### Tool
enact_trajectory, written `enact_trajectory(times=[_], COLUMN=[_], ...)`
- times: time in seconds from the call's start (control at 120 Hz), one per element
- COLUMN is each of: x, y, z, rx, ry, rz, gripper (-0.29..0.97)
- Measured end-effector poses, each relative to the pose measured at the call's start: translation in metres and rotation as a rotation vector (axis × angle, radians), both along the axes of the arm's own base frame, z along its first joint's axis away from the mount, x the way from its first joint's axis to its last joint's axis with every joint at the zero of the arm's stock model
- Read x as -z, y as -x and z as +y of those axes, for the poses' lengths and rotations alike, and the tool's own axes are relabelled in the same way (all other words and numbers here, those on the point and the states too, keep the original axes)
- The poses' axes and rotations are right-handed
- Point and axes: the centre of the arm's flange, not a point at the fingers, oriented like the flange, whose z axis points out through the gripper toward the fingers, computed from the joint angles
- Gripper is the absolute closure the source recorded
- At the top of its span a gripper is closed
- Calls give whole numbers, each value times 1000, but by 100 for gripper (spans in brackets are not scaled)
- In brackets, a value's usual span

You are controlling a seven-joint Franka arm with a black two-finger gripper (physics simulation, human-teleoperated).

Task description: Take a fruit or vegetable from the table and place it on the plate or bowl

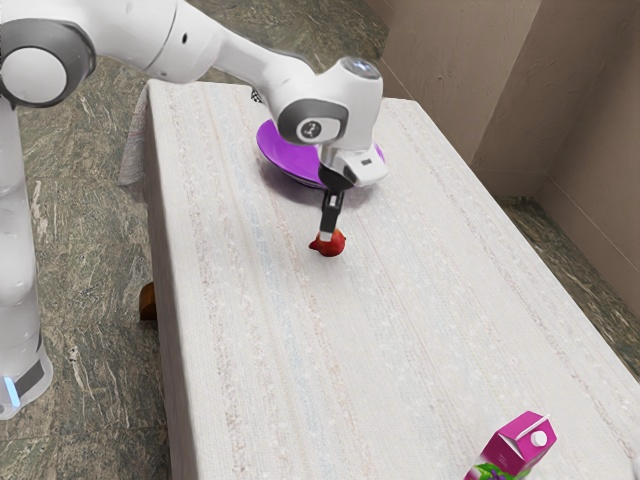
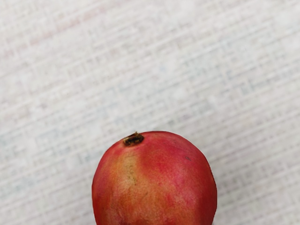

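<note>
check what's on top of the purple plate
Nothing shows on the uncovered part of the purple plate. The arm's wrist blocks much of it, so anything lying there cannot be seen. The red fruit is off the plate, over the table.

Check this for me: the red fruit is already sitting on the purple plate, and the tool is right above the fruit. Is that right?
Not quite. The red fruit is not on the purple plate. It is out on the table, apart from the plate's rim, as the exterior view shows. The tool is indeed right above the fruit.
</note>
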Motion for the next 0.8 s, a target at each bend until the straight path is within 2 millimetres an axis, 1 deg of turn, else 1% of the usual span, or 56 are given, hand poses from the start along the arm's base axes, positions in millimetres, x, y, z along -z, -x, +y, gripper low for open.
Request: enact_trajectory(times=[0.333, 0.425, 0.658, 0.8], x=[18, 26, 43, 45], y=[-12, -15, -20, -21], z=[1, 1, -5, -6], rx=[9, 14, 32, 37], ry=[25, 29, 34, 34], rz=[-24, -18, -4, -5], gripper=[0, 0, 0, 0])
